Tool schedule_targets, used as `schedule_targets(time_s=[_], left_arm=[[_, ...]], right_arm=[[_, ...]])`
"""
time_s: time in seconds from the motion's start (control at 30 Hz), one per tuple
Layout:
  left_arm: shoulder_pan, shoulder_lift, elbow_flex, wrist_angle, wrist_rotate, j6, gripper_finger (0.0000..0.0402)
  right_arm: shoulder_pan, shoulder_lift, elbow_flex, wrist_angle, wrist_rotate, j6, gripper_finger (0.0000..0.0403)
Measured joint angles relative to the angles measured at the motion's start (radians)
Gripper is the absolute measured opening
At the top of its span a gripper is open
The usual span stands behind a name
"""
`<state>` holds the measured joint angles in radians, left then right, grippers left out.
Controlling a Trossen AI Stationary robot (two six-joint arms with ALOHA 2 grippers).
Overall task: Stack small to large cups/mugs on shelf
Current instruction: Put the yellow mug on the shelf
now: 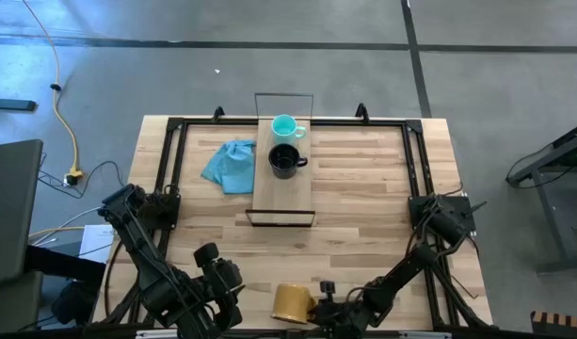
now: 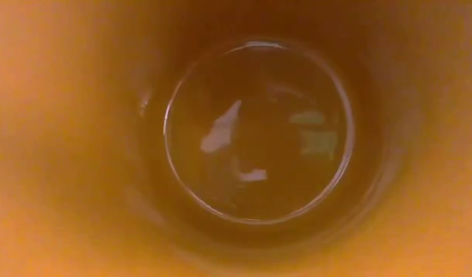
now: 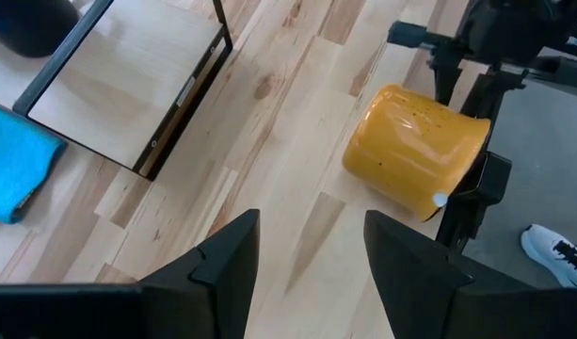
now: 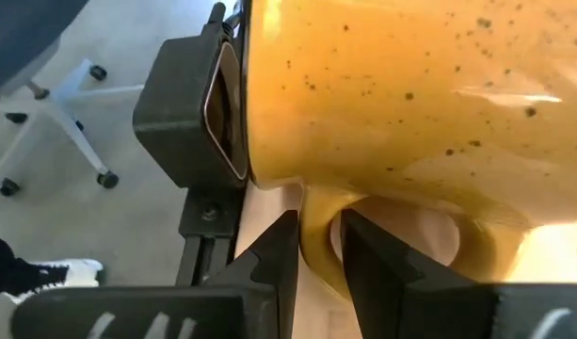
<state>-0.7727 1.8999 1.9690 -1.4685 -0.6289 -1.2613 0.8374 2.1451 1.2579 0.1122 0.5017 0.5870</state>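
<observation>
The amber mug [image 1: 291, 302] lies on its side at the table's [image 1: 363, 188] near edge, mouth facing the low camera, its handle caught between the right claw's [image 4: 314, 247] narrowed fingers. The left claw [image 3: 312, 254] hovers just beside it, partly open and empty. The shelf [image 1: 283, 193] lies well away at the far side, carrying the teal mug [image 1: 285, 126] and black mug [image 1: 284, 160]; a blue cloth [image 1: 230, 165] sits beside it.

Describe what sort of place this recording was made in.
Most likely a robotics lab or workshop rather than a home. The wooden table stands on a bare grey floor marked with dark lines, a yellow cable trails to a plug on it, and a wheeled chair base shows beyond the table.
</observation>
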Motion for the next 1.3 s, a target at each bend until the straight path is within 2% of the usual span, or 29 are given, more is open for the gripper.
schedule_targets(time_s=[0.2, 0.4, 0.93, 1.3], left_arm=[[0.000, 0.000, 0.000, -0.001, 0.000, 0.000, 0.0182], [0.000, 0.000, 0.000, -0.003, 0.000, 0.000, 0.0182], [0.000, 0.000, 0.000, -0.003, 0.000, -0.004, 0.0182], [-0.001, 0.000, 0.000, 0.004, 0.000, -0.004, 0.0182]], right_arm=[[-0.014, 0.006, 0.001, 0.018, -0.010, 0.011, 0.0064], [-0.028, 0.006, 0.001, 0.045, -0.039, 0.007, 0.0011], [-0.048, 0.010, -0.002, 0.177, -0.047, 0.111, 0.0002], [-0.048, 0.011, -0.002, 0.208, -0.026, 0.196, 0.0001]])
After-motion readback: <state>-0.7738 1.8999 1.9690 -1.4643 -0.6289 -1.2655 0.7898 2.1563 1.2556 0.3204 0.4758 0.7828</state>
